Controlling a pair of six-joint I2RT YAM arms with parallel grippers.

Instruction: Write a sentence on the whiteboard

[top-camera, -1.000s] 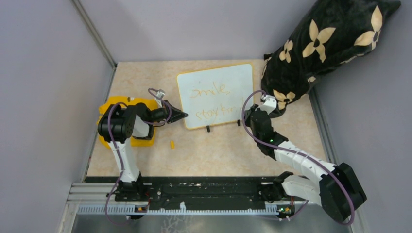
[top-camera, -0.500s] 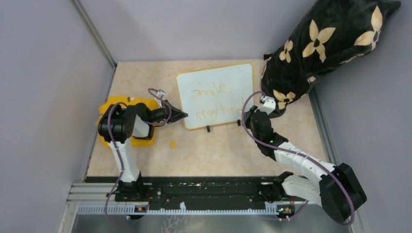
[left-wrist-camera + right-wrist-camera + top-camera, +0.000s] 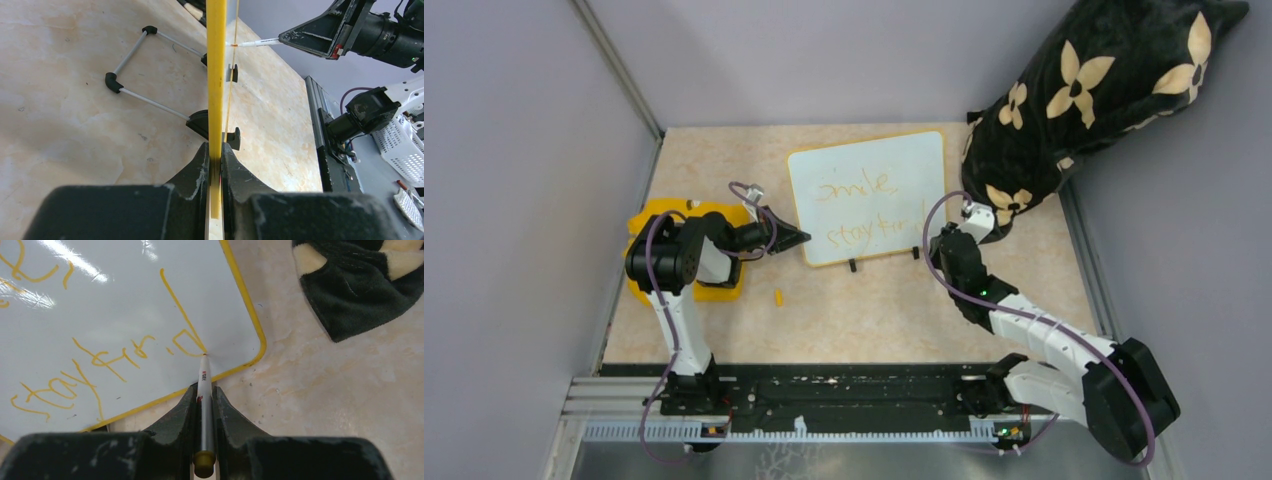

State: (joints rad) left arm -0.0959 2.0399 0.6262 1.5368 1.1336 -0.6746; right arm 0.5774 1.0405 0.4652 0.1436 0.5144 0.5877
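The whiteboard (image 3: 914, 165) stands tilted on the table, white with a yellow rim. The sentence (image 3: 856, 187) runs in two orange-yellow lines, "smile" over "stay kind". My left gripper (image 3: 799, 238) is shut on the whiteboard's left edge; the left wrist view shows the rim (image 3: 216, 75) edge-on between the jaws of that gripper (image 3: 215, 155). My right gripper (image 3: 202, 392) is shut on a white marker (image 3: 203, 382). The marker's tip touches the whiteboard (image 3: 140, 300) at the foot of the last letter "d" (image 3: 187, 342), near the lower right corner.
A black pillow with cream flowers (image 3: 1104, 90) lies at the back right, close to the board. A flat yellow cloth-like piece (image 3: 649, 215) lies under the left arm. A small yellow cap (image 3: 778, 296) sits on the table. The board's wire stand (image 3: 145, 65) rests behind it.
My right gripper with the marker has shifted slightly toward the near edge, along the last letter's stroke. The left arm and the board have not moved.
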